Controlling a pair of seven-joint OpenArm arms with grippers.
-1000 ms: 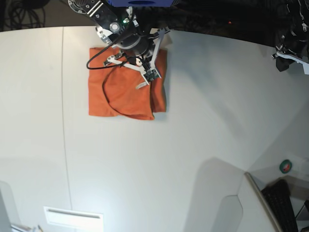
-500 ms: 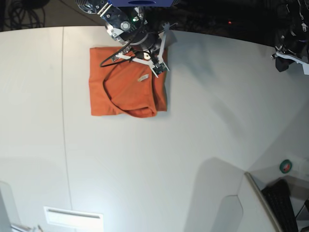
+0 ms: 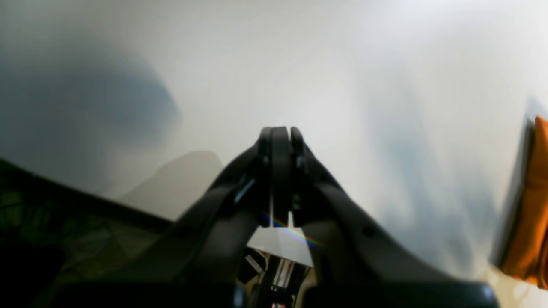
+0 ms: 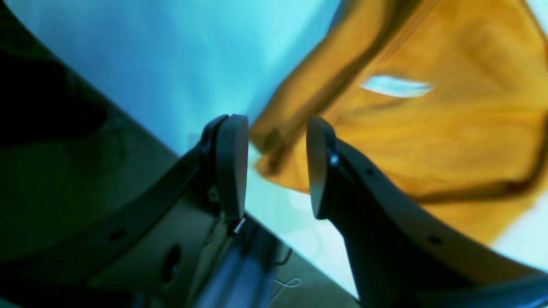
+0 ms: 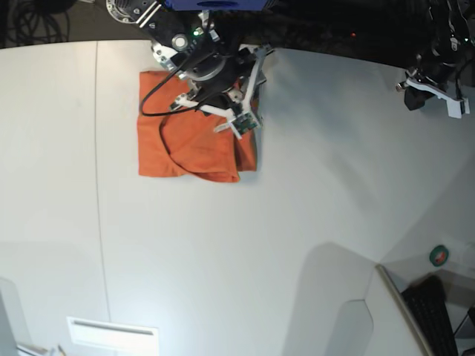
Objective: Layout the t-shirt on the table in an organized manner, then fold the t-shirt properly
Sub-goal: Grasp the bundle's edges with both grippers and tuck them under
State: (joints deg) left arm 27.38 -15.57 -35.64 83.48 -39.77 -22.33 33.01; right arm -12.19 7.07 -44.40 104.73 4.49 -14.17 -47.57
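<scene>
The orange t-shirt (image 5: 193,144) lies as a folded, roughly square bundle at the back left of the white table (image 5: 297,193). My right arm (image 5: 204,67) hangs over the shirt's back right part. In the right wrist view my right gripper (image 4: 274,160) is open, a clear gap between its fingers (image 4: 231,162). The t-shirt (image 4: 449,128) and its white tag (image 4: 396,85) lie just beyond the tips, and nothing is clamped. My left gripper (image 3: 280,134) is shut and empty above bare table, with the t-shirt (image 3: 531,201) at that view's right edge.
My left arm (image 5: 434,83) sits at the back right, near the table's dark rear edge. A thin seam line (image 5: 96,185) runs down the table on the left. A small green and red object (image 5: 440,256) and a keyboard (image 5: 434,311) lie off the table at the lower right.
The right gripper's jaws have opened from shut, and the arm has shifted slightly over the shirt. The left arm has moved a little to the left.
</scene>
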